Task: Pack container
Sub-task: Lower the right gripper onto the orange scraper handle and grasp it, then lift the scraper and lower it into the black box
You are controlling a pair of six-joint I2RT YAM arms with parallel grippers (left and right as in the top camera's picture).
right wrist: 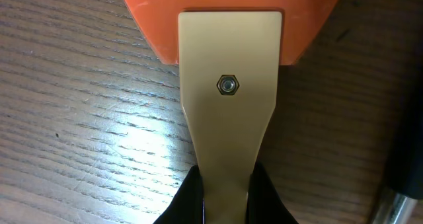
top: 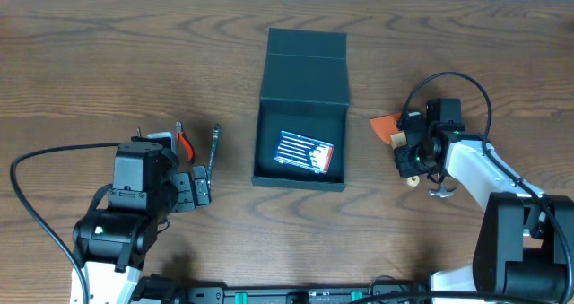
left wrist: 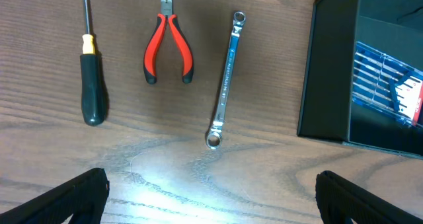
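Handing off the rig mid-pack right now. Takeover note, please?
Left end effector: open, empty, over the table by the screwdriver, pliers and wrench, left of the container.
Right end effector: shut on the scraper, by its handle, right of the container.
Done: a blue-and-red packet lies in the open container.
Left: likely scraper and three tools in, lid shut.
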